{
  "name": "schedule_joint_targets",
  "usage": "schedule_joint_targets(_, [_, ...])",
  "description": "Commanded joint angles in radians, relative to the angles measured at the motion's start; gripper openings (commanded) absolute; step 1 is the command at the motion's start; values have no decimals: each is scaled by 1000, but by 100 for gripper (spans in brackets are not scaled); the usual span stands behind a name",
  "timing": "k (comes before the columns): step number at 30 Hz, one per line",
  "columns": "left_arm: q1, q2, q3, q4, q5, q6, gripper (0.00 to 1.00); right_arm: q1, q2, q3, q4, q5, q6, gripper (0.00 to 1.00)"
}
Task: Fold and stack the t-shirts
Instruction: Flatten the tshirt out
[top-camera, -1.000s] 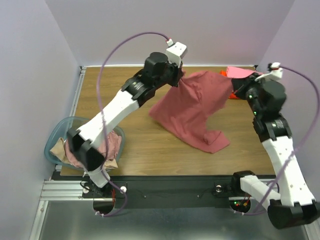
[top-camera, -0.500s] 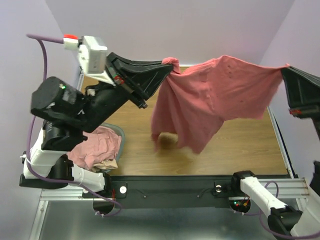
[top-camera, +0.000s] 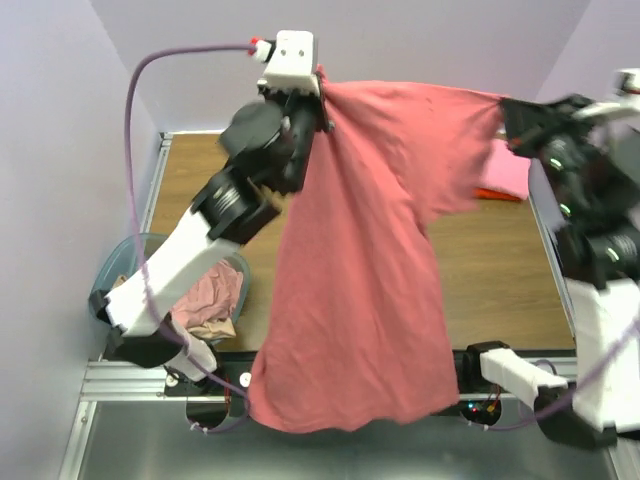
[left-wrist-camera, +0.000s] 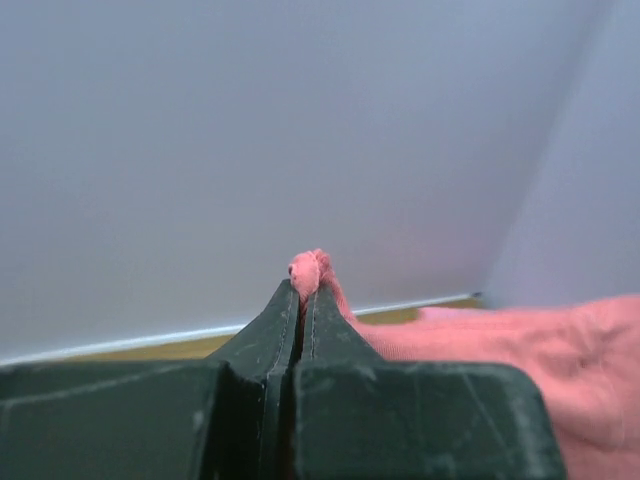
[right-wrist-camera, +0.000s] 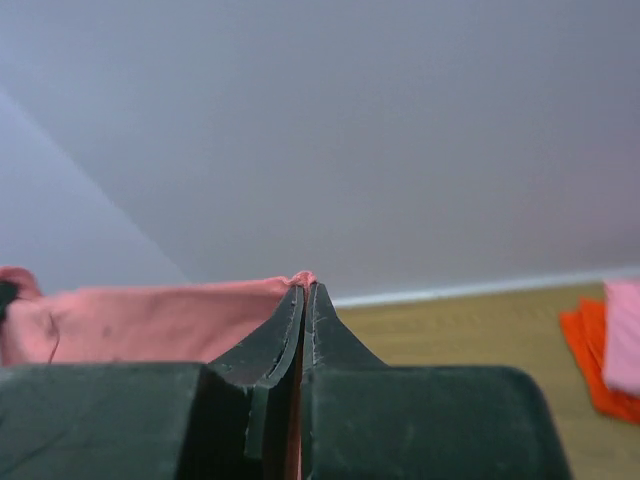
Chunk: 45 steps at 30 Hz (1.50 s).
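Between your left gripper (top-camera: 318, 85) and right gripper (top-camera: 505, 105), both pinched tight on a top corner, the salmon-red t-shirt (top-camera: 360, 260) now hangs full-length below them instead of slumped on the table (top-camera: 490, 270), so you're probably set to lay it flat for folding.

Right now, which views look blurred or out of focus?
Top external: the right arm is smeared by motion, the salmon shirt fairly crisp. Left wrist: shirt behind the left gripper is soft. Right wrist: orange shirt at the edge is blurry.
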Motion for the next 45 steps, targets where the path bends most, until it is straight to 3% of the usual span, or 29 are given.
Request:
schedule_joint_targets(1, [317, 87, -103, 14, 163, -148, 0, 4, 127, -163, 30, 262, -12, 0])
schedule_joint_targets(4, [432, 274, -112, 35, 379, -175, 25, 2, 234, -237, 95, 348, -24, 0])
schedule_joint_targets(7, [500, 557, 80, -48, 487, -237, 66, -1, 412, -290, 155, 407, -29, 1])
schedule_joint_targets(8, [527, 636, 163, -95, 498, -246, 85, -7, 467, -286, 159, 414, -32, 0])
schedule_joint_targets(9, [535, 779, 340, -193, 516, -246, 91, -16, 523, -243, 161, 420, -36, 0])
schedule_joint_targets(11, [549, 898, 502, -270, 519, -241, 98, -33, 692, -149, 158, 394, -64, 1])
schedule_joint_targets(12, [552, 903, 503, -268, 519, -243, 98, -32, 746, -119, 147, 369, -76, 9])
schedule_joint_targets(14, [557, 864, 438, -237, 525, -253, 98, -33, 831, -79, 132, 342, -87, 39])
schedule_joint_targets(15, [560, 778, 302, -169, 548, -260, 98, -33, 840, -71, 114, 329, -78, 64])
schedule_joint_targets(17, [560, 678, 156, -98, 556, -284, 98, -35, 838, -89, 103, 343, -61, 100])
schedule_joint_targets(20, [558, 499, -69, -56, 578, -368, 98, -33, 778, -164, 98, 334, -50, 100])
schedule_joint_targets(24, [540, 279, -400, -5, 598, -512, 98, -35, 667, -301, 100, 216, -46, 100])
schedule_joint_targets(25, [513, 200, -540, 4, 591, -534, 98, -32, 643, -333, 103, 147, -56, 100])
schedule_joint_targets(27, [476, 132, -723, 12, 549, -608, 99, -20, 627, -410, 106, 72, -84, 100])
schedule_joint_targets(33, [359, -20, -1055, 38, 519, -819, 98, 63, 708, -490, 147, 6, -121, 100])
schedule_joint_targets(39, [359, 49, -1148, 22, 492, -878, 98, 105, 897, -438, 147, 32, -90, 100])
schedule_joint_targets(45, [440, 326, -1018, -25, 475, -812, 98, 105, 898, -543, 152, 145, 22, 100])
